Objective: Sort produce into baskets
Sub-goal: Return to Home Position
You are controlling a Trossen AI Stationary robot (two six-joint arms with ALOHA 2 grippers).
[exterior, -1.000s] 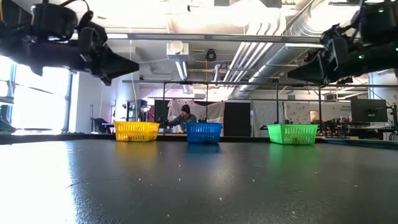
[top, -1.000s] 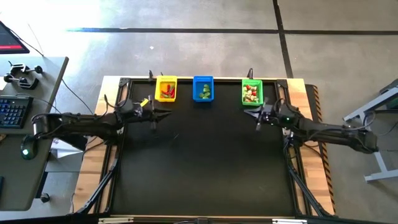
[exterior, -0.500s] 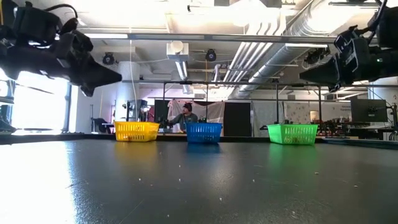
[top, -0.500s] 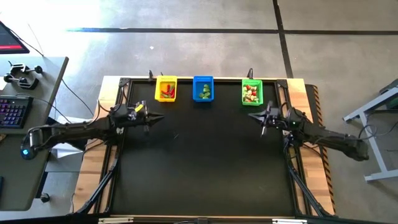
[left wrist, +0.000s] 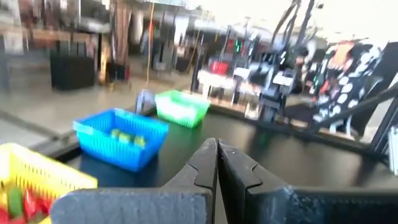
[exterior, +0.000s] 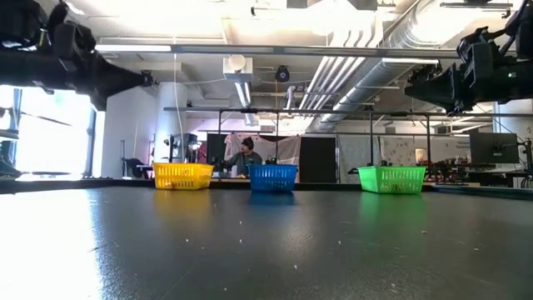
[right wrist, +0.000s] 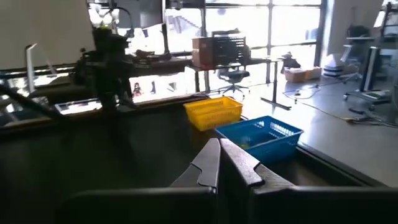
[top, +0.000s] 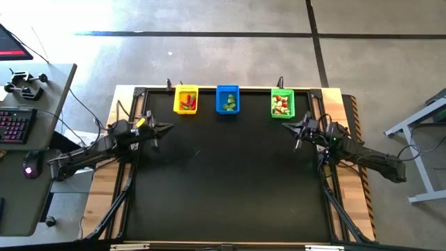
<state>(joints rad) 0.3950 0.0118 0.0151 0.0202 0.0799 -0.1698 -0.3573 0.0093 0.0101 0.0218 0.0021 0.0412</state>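
Dark arms (top: 362,154), tapered blk fingers (left wrist: 204,165), yellow tag (top: 141,120) on L.

the black table (top: 223,181) carries a yellow basket (top: 185,100), blue basket (top: 227,99) and green basket (top: 281,102) along one edge.

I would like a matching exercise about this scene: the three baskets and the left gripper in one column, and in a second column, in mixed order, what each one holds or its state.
Column one:
1. yellow basket
2. blue basket
3. green basket
4. left gripper

Column two:
A. holds green pieces
B. shut, with nothing between its fingers
C. holds red chillies
D. holds white-and-red pieces

Right pairs: 1-C, 2-A, 3-D, 4-B.
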